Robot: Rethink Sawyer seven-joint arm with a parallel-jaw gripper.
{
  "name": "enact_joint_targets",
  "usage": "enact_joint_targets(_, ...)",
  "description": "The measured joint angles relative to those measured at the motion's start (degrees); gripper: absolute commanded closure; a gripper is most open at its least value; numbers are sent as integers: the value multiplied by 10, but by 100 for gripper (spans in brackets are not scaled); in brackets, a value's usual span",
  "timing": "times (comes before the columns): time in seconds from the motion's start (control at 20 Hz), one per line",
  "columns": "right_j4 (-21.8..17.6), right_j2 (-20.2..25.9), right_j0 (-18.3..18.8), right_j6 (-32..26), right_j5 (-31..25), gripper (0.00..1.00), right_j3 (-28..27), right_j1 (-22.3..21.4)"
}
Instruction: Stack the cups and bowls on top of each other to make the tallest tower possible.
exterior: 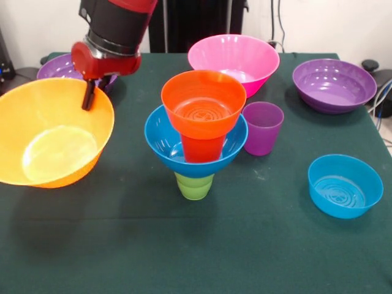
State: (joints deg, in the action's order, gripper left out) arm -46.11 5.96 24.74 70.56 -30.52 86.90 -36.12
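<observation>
The tower stands mid-table: a green cup (195, 185) at the bottom, a medium blue bowl (160, 138) on it, an orange cup (202, 149) in that bowl, and a small orange bowl (204, 101) on top. My gripper (95, 93) is at the left, shut on the far rim of the large yellow-orange bowl (52, 131). One dark finger (89, 97) shows inside the rim, and the bowl is tilted with its mouth toward the camera. A purple cup (262, 127) stands upright just right of the tower.
A large pink bowl (233, 58) sits behind the tower. One purple bowl (334, 84) is at the back right, another (58, 66) at the back left behind my gripper. A small blue bowl (345, 185) sits at the front right.
</observation>
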Motion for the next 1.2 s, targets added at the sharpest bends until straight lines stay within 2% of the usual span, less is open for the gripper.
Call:
enact_joint_targets(0.6,1,-27,-1,0,5,100,14,-50)
enact_joint_targets(1.2,48,-13,40,0,4,100,52,-138)
